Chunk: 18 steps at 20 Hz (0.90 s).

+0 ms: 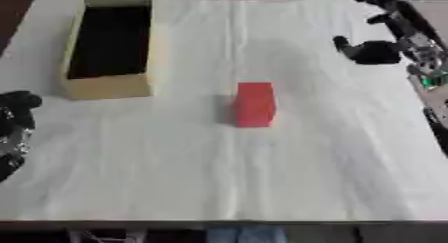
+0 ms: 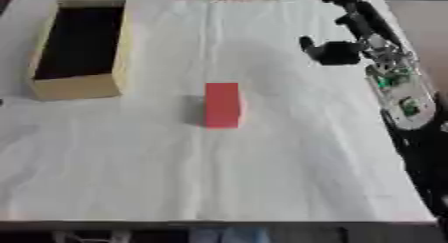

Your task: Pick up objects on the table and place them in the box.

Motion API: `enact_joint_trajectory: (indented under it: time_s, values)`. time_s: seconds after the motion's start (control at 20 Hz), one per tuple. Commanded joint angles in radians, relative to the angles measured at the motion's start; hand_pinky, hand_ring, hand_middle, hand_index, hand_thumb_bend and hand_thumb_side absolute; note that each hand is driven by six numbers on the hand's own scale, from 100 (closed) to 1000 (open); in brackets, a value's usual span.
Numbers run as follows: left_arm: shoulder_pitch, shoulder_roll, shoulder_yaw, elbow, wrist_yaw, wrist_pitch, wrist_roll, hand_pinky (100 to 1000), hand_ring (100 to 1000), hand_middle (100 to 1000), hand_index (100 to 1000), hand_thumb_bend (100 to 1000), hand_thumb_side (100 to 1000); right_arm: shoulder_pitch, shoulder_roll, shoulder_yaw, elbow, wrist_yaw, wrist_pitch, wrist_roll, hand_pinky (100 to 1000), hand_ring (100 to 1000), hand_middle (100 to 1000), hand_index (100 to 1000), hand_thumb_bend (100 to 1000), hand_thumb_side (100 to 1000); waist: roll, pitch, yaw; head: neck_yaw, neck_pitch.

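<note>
A red block (image 1: pixel 255 105) stands mid-worktop (image 1: pixel 262 182), well apart from the open box (image 1: pixel 110 85) at the far left corner; likely rigid and light, best pinched across its long sides by the right robot hand (image 2: pixel 331 52), whose fingers are open.

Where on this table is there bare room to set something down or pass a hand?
Bare cloth runs from the red block to the table's near edge. It is also bare between block and box, and beyond the block. The right side is tighter: the right hand hangs there. The left hand sits at the left edge.
</note>
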Motion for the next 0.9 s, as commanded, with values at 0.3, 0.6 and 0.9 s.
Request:
enact_joint_trajectory:
  time_s: [0.3, 0.6, 0.9]
  values:
    - [-0.004, 0.01, 0.008, -0.015, 0.001, -0.002, -0.003, 1000, 818, 690, 768, 100, 271, -0.013, -0.056, 0.01, -0.037, 0.008, -0.001, 0.028, 838, 1000, 900, 1000, 318, 100, -0.002, -0.019, -0.001, 0.002, 0.007]
    - [-0.005, 0.011, 0.007, -0.015, 0.0, -0.002, -0.005, 1000, 818, 690, 768, 100, 271, -0.014, -0.083, 0.041, -0.058, 0.008, -0.002, 0.072, 843, 1000, 902, 1000, 331, 100, -0.004, -0.018, 0.001, 0.001, 0.007]
    - [-0.006, 0.013, 0.005, -0.015, 0.0, -0.002, -0.007, 1000, 818, 690, 768, 100, 271, -0.025, -0.122, 0.099, -0.091, -0.004, -0.009, 0.154, 851, 1000, 906, 1000, 346, 100, -0.007, -0.019, 0.005, -0.001, 0.007]
